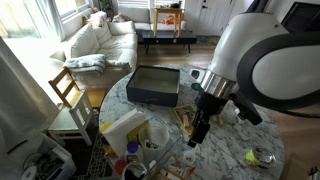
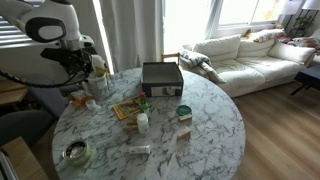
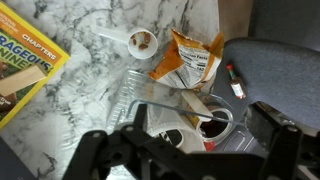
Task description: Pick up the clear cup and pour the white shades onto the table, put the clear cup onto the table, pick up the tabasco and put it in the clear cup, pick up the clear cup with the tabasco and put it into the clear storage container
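Note:
In the wrist view my gripper (image 3: 185,140) is open, with one finger on each side of the picture. Below and between the fingers stands the clear cup (image 3: 213,122). It holds something dark with a red part. The cup is inside the thin rim of the clear storage container (image 3: 150,103), next to a white item. In an exterior view my gripper (image 2: 90,76) hangs over the container (image 2: 96,88) at the edge of the marbled table (image 2: 200,130). A pale object that may be the white shades (image 2: 140,150) lies on the table.
A dark shallow box (image 1: 155,85) stands at the far side of the table (image 2: 162,77). An orange snack bag (image 3: 186,60), a white scoop (image 3: 135,42) and a yellow book (image 3: 20,62) lie near the container. A grey chair (image 3: 275,70) with a small bottle (image 3: 233,80) stands beside the table. A bowl (image 2: 75,152) sits near the edge.

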Motion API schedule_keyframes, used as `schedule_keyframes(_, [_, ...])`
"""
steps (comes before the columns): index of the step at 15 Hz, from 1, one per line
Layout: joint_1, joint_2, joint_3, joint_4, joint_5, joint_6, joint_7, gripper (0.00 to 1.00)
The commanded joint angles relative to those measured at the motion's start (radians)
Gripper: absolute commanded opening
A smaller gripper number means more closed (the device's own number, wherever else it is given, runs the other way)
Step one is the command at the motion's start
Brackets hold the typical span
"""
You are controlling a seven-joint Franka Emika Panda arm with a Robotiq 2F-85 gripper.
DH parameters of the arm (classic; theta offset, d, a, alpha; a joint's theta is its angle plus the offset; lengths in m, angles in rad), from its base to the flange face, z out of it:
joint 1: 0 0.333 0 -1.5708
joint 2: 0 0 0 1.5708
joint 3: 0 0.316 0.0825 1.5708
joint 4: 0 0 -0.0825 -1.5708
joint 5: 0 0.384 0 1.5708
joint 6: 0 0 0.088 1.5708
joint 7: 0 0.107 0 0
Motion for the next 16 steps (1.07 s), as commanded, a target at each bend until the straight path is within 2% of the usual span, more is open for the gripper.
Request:
schedule_keyframes(1, [-0.036, 0.007, 0.033, 0.01, 0.004, -0.004, -0.008, 1.0])
schedule_keyframes(7, [-0.036, 0.008, 0.033, 0.018, 0.004, -0.004, -0.011, 1.0])
schedule_keyframes(11, [-0.052, 0.089, 0.036, -0.019, 0.102, 0.292, -0.032, 1.0])
schedule_keyframes(16, [-0.082, 0.218, 0.093, -0.009, 0.245, 0.528, -0.063, 1.0])
